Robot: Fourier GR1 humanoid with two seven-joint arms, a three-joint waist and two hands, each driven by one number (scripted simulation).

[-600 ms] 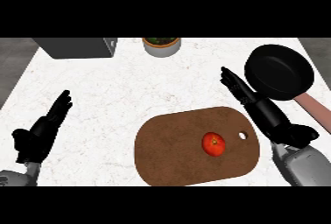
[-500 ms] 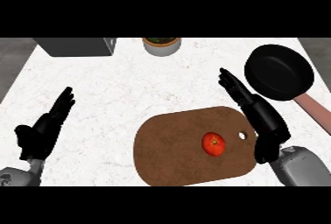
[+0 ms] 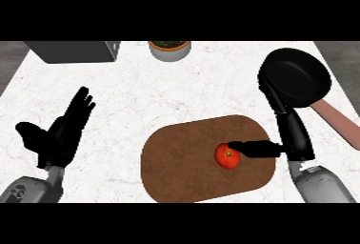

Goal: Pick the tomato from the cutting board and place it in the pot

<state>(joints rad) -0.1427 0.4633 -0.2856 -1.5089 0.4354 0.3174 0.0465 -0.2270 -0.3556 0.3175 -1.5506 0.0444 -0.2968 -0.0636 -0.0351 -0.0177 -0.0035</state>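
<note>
the tomato point(image 3: 227, 156) lies on the brown cutting board point(image 3: 190, 162), toward its right half, and nothing has lifted it yet. the right robot hand point(image 3: 285, 125) stands edge-on along the board's right side, fingers straight and pointing away toward the black pan point(image 3: 295, 76), while its thumb reaches in sideways so the tip sits at the tomato's upper right, touching or nearly so; the hand is open, not wrapped round anything. that pose reads as the start of a grasp: thumb on one side, fingers yet to curl round the other. the left robot hand point(image 3: 60, 131) rests open over the bare white tabletop point(image 3: 175, 95) at the left, fingers up, well apart from the board, and seems to have no part in this step. the pan is just beyond the board's far right corner, its pinkish handle point(image 3: 337, 121) running back toward the near right; it looks empty and is the only vessel close enough to serve as the pot. at the far edge stands a small grey pot point(image 3: 169, 49) with something dark green and brown inside, too small to tell what, and a dark grey box point(image 3: 70, 50) sits to its left.
</note>
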